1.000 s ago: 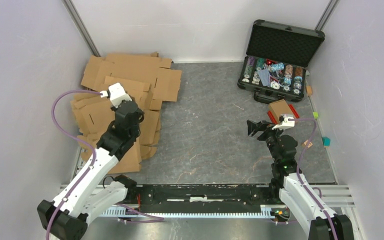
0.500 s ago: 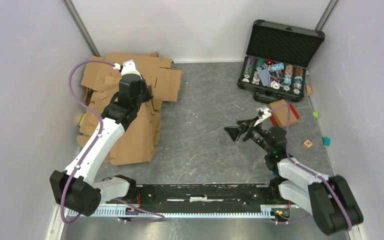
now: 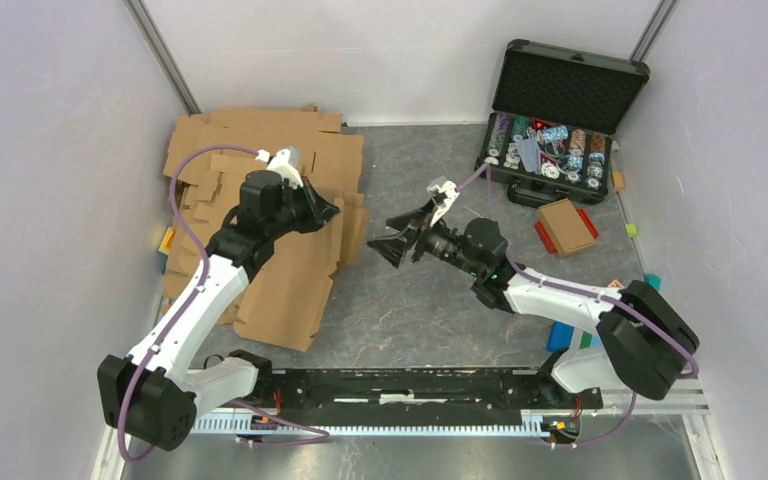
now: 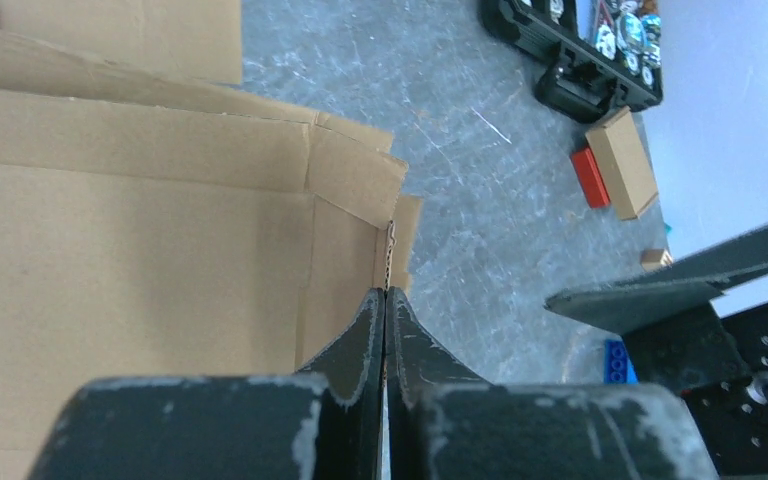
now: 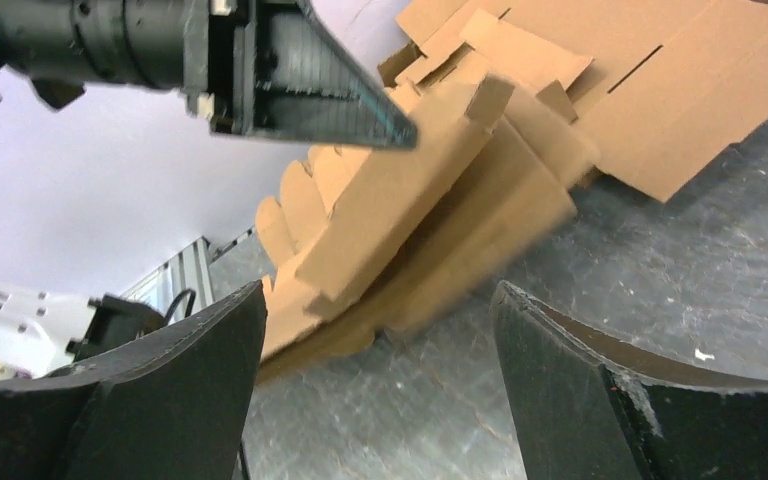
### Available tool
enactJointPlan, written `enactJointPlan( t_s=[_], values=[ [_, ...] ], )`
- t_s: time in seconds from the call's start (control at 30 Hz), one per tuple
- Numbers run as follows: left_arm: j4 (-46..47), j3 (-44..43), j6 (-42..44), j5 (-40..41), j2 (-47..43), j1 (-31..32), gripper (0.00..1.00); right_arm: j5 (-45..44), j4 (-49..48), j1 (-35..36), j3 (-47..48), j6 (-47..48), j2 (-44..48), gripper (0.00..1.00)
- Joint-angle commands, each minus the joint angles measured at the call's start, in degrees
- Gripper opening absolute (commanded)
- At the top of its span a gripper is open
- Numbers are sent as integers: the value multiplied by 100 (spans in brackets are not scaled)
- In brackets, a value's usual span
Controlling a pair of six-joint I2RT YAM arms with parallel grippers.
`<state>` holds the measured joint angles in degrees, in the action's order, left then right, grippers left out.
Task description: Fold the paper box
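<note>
Box (image 3: 295,280), a flat brown cardboard blank, hangs tilted at 9 o'clock on the tabletop (image 3: 430,310). Its 3 o'clock edge is raised and its far end rests on a heap of blanks (image 3: 260,135).

The left fingers (image 4: 378,325) are pressed together on the thin edge of a flap at the raised corner. In the left wrist view the board runs straight into the seam between them. Seen from the right wrist, the same left fingers (image 5: 360,110) come in from 11 o'clock and pinch a small tab, while the sheet droops away below them.

The right fingers (image 5: 185,385) are spread wide and grip nothing. In the top view they sit at the centre of the tabletop and point toward 9 o'clock, near the raised edge, with a gap showing between them and the board.

The box (image 5: 410,200) is unfolded, with rounded tabs along one side and a creased panel. Its lower part is blurred.

A case (image 3: 560,110) stands open at 1 o'clock, well apart from both arms.
</note>
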<state>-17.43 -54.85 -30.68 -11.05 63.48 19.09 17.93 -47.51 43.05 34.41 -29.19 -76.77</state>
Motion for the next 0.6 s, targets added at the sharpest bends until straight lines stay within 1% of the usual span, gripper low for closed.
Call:
enactJointPlan(
  t_s=[0.0, 0.07, 0.17, 0.33, 0.43, 0.47, 0.53, 0.57],
  values=[
    [456, 129, -352, -443, -327, 7, 3, -788, 297, 306, 750, -76, -485, 86],
    [477, 167, -375, -441, -357, 2, 3, -786, 366, 438, 1011, -120, -764, 85],
    [488, 177, -369, -460, -366, 0, 3, -1234, 910, 597, 1329, -173, -1019, 84],
    [415, 130, -370, -473, -489, 2, 3, -1354, 633, 600, 1025, -274, -1095, 85],
    [194, -25, -320, -353, -644, 3, 3, -1027, 358, 600, 922, -289, -1097, 85],
    [87, -95, -287, -258, -724, 4, 3, -785, 249, 597, 927, -280, -1105, 87],
    [-192, -305, -192, -19, -911, 1, 3, -487, 93, 626, 895, -231, -1067, 97],
    [-321, -402, -161, 58, -991, 4, 3, -486, 131, 628, 855, -183, -993, 98]
  ],
)
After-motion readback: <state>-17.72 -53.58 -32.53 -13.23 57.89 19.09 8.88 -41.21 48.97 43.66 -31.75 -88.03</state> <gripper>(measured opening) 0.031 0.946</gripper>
